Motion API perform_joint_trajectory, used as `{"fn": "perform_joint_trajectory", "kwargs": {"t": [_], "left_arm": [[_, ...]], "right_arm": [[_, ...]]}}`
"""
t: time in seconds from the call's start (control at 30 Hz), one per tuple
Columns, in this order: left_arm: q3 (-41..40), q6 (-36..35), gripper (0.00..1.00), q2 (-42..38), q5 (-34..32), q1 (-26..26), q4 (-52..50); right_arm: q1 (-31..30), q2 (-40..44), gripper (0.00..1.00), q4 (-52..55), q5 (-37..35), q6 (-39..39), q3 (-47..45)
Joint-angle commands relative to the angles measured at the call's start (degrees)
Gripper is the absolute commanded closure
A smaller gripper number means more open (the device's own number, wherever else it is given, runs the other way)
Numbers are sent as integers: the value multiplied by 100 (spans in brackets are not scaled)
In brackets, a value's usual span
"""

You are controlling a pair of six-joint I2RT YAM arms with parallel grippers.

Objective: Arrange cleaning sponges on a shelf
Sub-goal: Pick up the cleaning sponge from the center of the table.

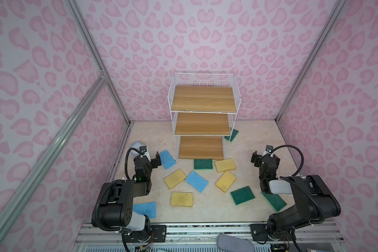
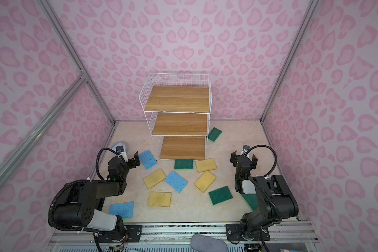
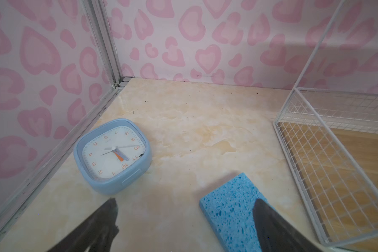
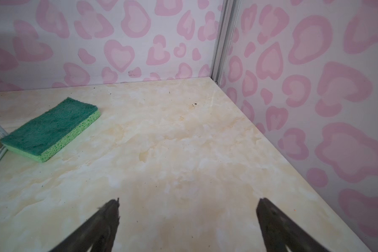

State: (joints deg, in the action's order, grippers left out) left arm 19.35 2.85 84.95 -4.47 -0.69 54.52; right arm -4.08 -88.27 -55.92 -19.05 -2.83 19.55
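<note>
- Left fingers (image 3: 268, 220) hang spread and empty at a blue sponge (image 3: 231, 209); right fingers (image 4: 103, 220), equally spread, hold nothing.
- All eleven sponges (image 1: 196, 181) lie on the surface (image 1: 212, 207) around the shelf (image 1: 202, 124), whose boards are bare.
- Likely best: straddle the blue sponge's narrow width, close gently, lift clear of the wire.
- Only the clock (image 3: 112, 156) shows writing: orange hour numerals.

Left gripper (image 3: 184, 202), right gripper (image 4: 188, 200): jaws wide apart
</note>
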Motion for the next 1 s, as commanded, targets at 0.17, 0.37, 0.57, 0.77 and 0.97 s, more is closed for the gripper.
{"fn": "perform_joint_trajectory", "kwargs": {"t": [0.17,0.37,0.57,0.77,0.97], "left_arm": [[-4,-32,2,-51,34,4,70],[-11,-31,2,-56,34,-2,66],[59,-17,2,-19,76,-25,-7],[50,5,2,-31,126,-52,-12],[29,-2,2,-42,124,-50,12]], "right_arm": [[-4,7,0,-22,24,24,-31],[43,12,1,-1,85,-15,-19],[36,10,0,13,85,-16,-8],[38,19,0,16,87,-13,-19],[29,27,0,-10,75,23,-37]]}}
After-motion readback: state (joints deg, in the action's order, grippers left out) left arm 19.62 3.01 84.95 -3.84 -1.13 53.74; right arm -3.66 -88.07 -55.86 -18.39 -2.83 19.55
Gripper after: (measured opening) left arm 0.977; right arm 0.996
